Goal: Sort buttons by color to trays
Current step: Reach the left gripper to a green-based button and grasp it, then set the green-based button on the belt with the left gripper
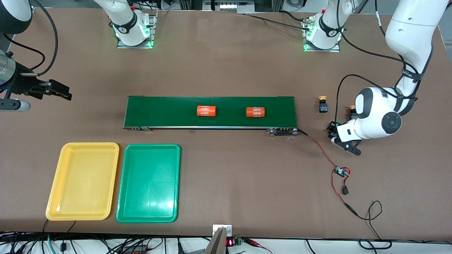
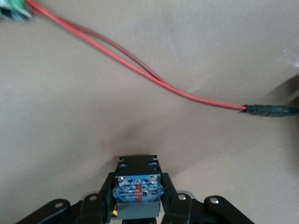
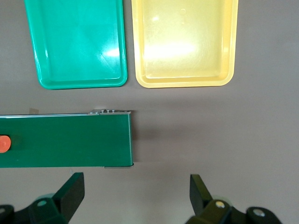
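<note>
Front view: a yellow rectangular plastic tray (image 1: pixel 83 181) and a green rectangular plastic tray (image 1: pixel 148 183) lie side by side, nearer the camera than the long dark green conveyor belt (image 1: pixel 210 112) carrying two orange printed cylinders (image 1: pixel 206 111). A yellow-capped push-button switch (image 1: pixel 322 104) stands toward the left arm's end, beside the left gripper (image 1: pixel 333 132). The right gripper (image 1: pixel 58 91) waits over bare table.

Left wrist view: the fingers (image 2: pixel 175 205) pinch a black-and-blue held button (image 2: pixel 138 189).

Right wrist view: the fingers (image 3: pixel 70 193) are spread wide.
</note>
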`<control>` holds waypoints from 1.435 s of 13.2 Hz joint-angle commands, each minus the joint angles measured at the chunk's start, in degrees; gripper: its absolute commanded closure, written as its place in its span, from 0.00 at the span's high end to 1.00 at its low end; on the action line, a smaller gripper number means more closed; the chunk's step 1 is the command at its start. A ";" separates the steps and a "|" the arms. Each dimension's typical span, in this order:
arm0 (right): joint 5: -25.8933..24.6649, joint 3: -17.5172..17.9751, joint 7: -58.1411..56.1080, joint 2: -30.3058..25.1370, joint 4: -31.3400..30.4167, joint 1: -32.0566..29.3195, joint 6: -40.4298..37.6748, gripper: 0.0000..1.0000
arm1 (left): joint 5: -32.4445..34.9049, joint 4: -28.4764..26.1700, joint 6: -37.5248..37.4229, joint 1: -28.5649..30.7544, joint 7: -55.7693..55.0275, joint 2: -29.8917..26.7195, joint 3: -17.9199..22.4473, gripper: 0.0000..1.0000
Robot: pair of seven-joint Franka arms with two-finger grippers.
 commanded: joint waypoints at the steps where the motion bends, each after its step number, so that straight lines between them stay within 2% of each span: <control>1: 0.26 0.29 0.29 -0.41 -0.55 0.01 0.30 1.00 | 0.87 -1.32 -7.05 -3.77 -6.33 -6.90 0.15 0.00; 3: 0.26 0.38 0.28 -0.41 -0.55 0.27 0.21 1.00 | 0.87 -1.32 -12.60 -7.63 -14.85 -10.59 -0.38 0.00; 5: 0.17 0.47 0.29 -0.49 -0.55 0.54 0.12 1.00 | 0.17 -1.41 -13.24 -11.68 -22.42 -12.19 -1.07 0.00; 6: 0.17 0.47 0.28 -0.49 -0.55 0.54 0.03 1.00 | 0.08 -1.49 -13.50 -12.31 -26.80 -12.19 -3.52 0.00; 8: 0.17 0.47 0.37 -0.49 -0.64 0.45 0.21 1.00 | -0.01 -1.41 -12.89 -13.80 -38.65 -11.76 -8.35 0.00; 11: -0.09 0.47 0.37 -1.45 -2.56 0.54 1.08 1.00 | -0.27 -1.49 -8.76 -16.35 -42.67 -10.62 -9.34 0.00; 12: -0.09 0.47 0.46 -3.38 -5.62 0.54 3.44 1.00 | -0.27 -1.49 -7.71 -16.44 -42.67 -10.00 -9.34 0.00; 14: 0.00 0.64 0.55 -11.00 -18.33 0.71 13.35 1.00 | -0.27 -1.49 -5.69 -16.53 -42.76 -8.51 -9.34 0.00; 16: 0.00 0.82 0.55 -18.38 -29.24 1.32 18.46 1.00 | -0.27 -1.49 -3.66 -16.53 -42.76 -7.10 -9.34 0.00; 17: 0.00 0.82 0.55 -23.04 -36.60 1.33 23.71 1.00 | -0.27 -1.49 -3.40 -16.53 -42.76 -6.49 -9.34 0.01; 18: 0.00 0.82 0.64 -26.65 -41.89 1.33 26.98 1.00 | -0.27 -1.49 -3.13 -16.53 -42.76 -5.96 -9.34 0.06; 19: 0.00 0.82 0.64 -29.30 -45.86 1.41 28.06 1.00 | -0.27 -1.41 -3.13 -16.53 -42.76 -5.52 -9.34 0.21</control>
